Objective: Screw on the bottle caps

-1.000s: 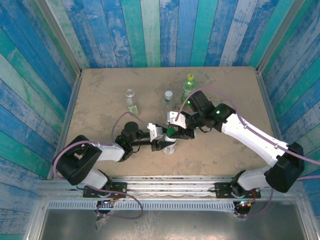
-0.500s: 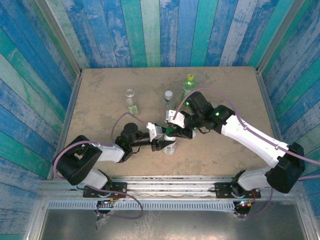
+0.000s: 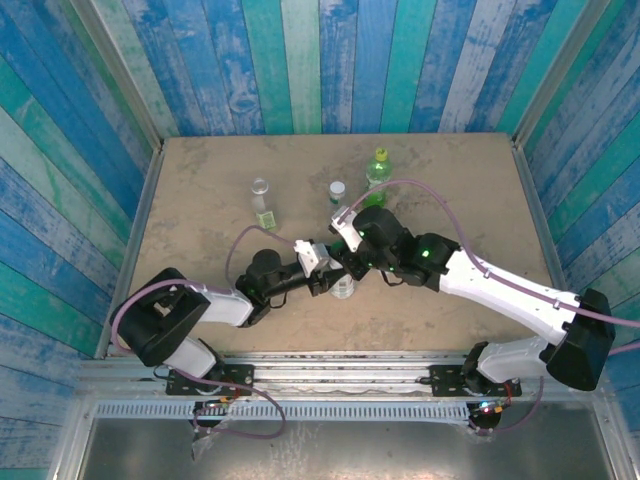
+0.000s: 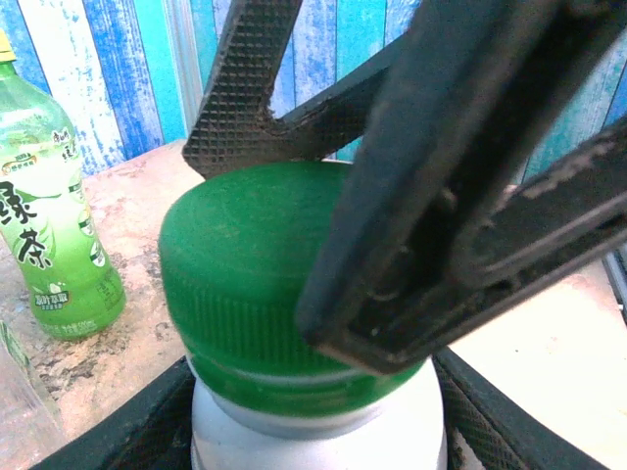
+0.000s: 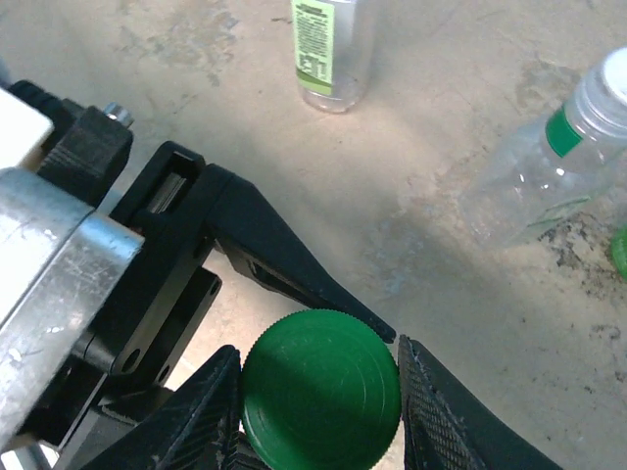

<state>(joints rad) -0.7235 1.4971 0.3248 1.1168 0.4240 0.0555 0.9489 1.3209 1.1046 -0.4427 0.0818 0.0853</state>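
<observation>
The white-labelled bottle point(image 4: 313, 431) stands near the table's front middle, and my left gripper point(image 3: 333, 282) is shut on its body. Its dark green cap point(image 5: 321, 392) sits on the neck, also seen close up as the dark green cap point(image 4: 245, 264). My right gripper point(image 5: 321, 397) is opening around this cap from above, a finger point(image 5: 220, 406) on either side. The right gripper's fingers point(image 4: 470, 196) cross the left wrist view. A clear bottle point(image 3: 262, 203) without a cap, a clear bottle with a white cap point(image 3: 337, 192) and the green bottle point(image 3: 378, 166) with a yellow-green cap stand behind.
The sandy tabletop point(image 3: 200, 180) is boxed in by blue and green plank walls point(image 3: 300, 60). The three other bottles stand in a row just beyond both grippers. The green bottle point(image 4: 49, 235) stands close at the left in the left wrist view.
The right wrist has swung left and toward the near edge, turning over the green cap. The left arm still holds the white bottle, nudged slightly.
</observation>
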